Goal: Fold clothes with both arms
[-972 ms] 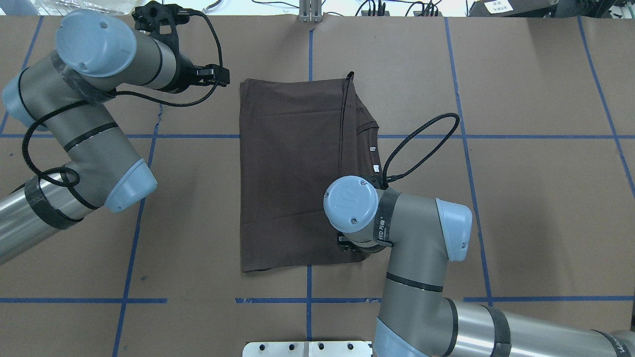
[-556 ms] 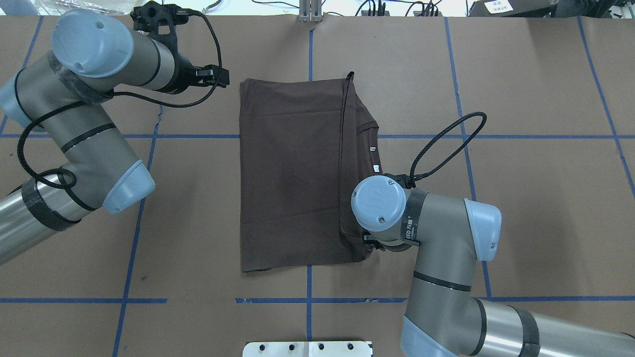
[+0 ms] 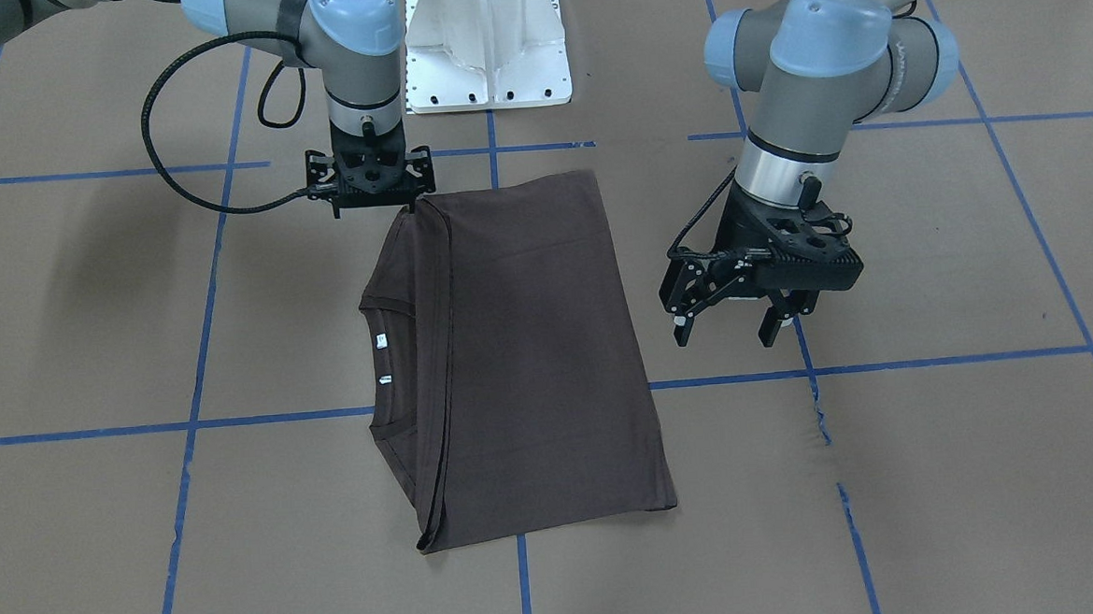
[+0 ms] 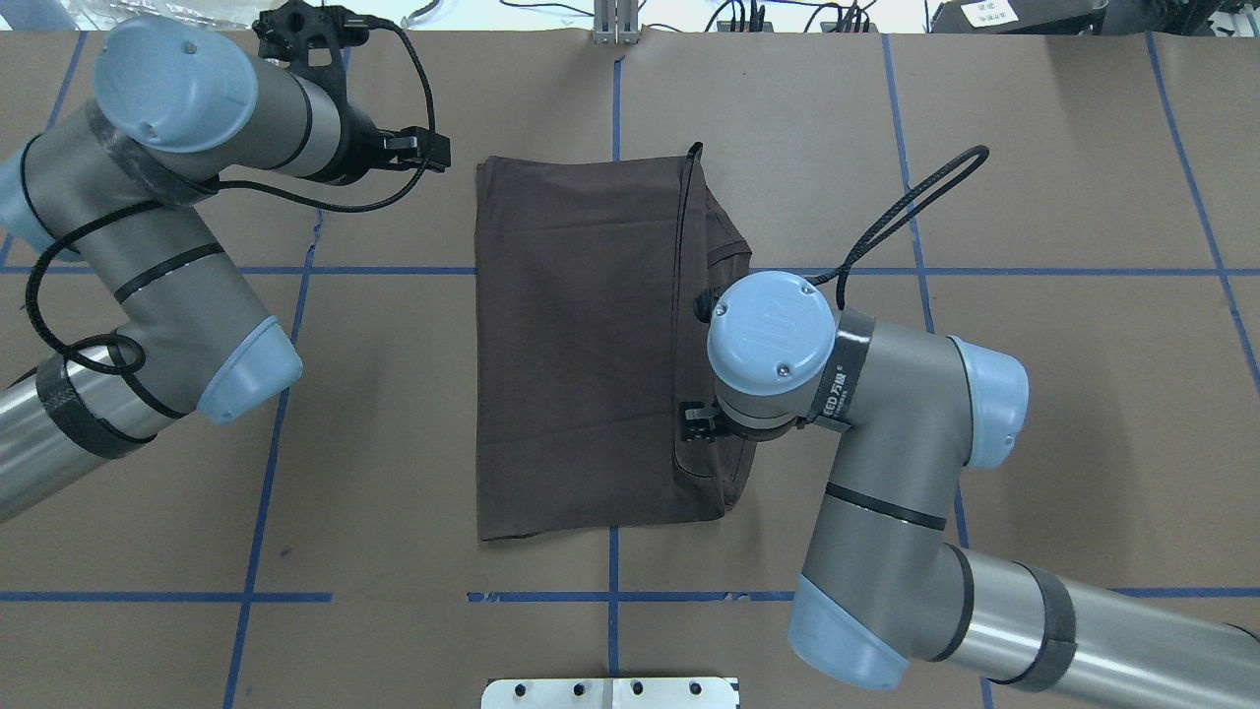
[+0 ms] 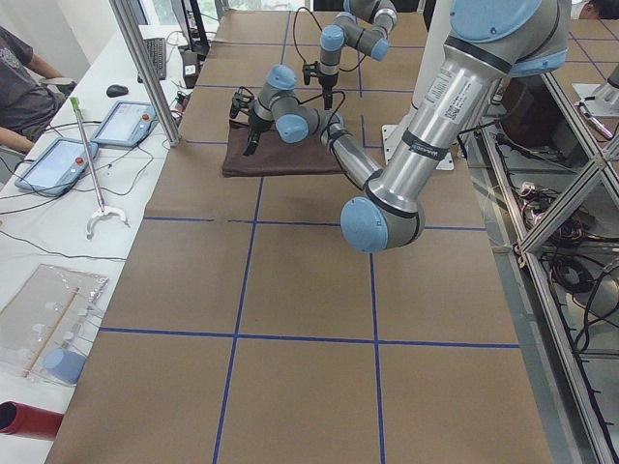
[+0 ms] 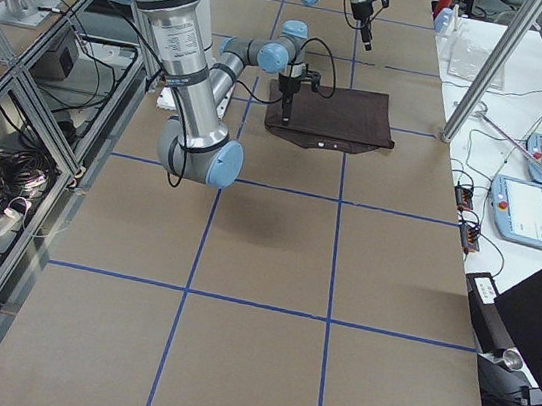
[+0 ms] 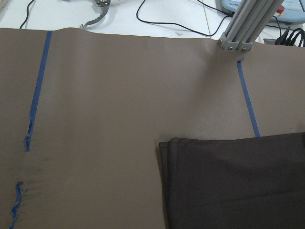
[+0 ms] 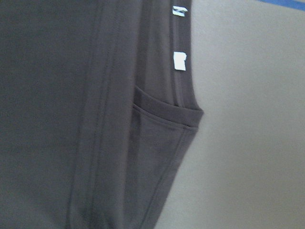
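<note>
The dark brown T-shirt (image 3: 530, 345) lies folded into a tall rectangle at the table's middle (image 4: 581, 335). Its collar and white neck tags (image 3: 381, 341) stick out on the robot's right side; the tags also show in the right wrist view (image 8: 179, 61). My right gripper (image 3: 373, 208) points straight down over the shirt's corner nearest the base; its jaws look spread and hold nothing. From overhead it is mostly hidden under the wrist (image 4: 701, 423). My left gripper (image 3: 725, 330) is open and empty, hovering beside the shirt's far left corner (image 4: 433, 150), apart from the cloth (image 7: 238, 186).
The white pedestal base (image 3: 486, 48) stands at the table's robot side. Blue tape lines (image 4: 610, 596) grid the brown table cover. An aluminium post (image 7: 243, 28) stands at the far edge. The right arm's cable (image 4: 906, 207) loops above the table. Tablets (image 5: 48, 159) lie on a side desk.
My right arm first swung out to the shirt's right edge, then moved farther from the base along that edge and rose, now covering the neck tags. My left arm stayed nearly still.
</note>
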You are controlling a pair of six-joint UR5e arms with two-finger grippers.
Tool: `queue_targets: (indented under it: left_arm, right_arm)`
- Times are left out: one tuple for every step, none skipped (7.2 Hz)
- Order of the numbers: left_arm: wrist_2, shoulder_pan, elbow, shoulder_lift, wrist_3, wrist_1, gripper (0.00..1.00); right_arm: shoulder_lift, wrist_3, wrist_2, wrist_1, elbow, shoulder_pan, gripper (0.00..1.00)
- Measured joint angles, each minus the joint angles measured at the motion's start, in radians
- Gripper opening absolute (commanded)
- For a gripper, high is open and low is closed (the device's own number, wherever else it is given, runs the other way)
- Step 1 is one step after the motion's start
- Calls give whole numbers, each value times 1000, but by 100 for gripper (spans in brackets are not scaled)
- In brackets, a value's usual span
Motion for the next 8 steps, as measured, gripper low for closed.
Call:
queue_targets:
  left_arm:
    - [0,-1,-1,2,1,0,100]
    - [0,-2,-2,3,1,0,100]
    - [-1,-3,-5,4,0,0,100]
    - [-5,-3,-9,4,-3,0,100]
    - [-13,-4,-12,4,-5,0,100]
    - [-17,-5,-13,5,-6,0,100]
    - [-20,-5,-13,5,-7,-1,100]
    - [-21,-5,-13,5,-8,-1,100]
  right_arm:
    - [46,1,1,45,-61,1,100]
    - [77,6,1,75,-112,-7,100]
    - [89,9,1,87,-142,-23,100]
    - [93,11,0,92,-168,-42,100]
    - [90,12,0,92,-186,-56,100]
    - [87,12,1,89,-194,-63,100]
    - [86,12,6,83,-197,-63,100]
    - [81,12,14,78,-197,-62,100]
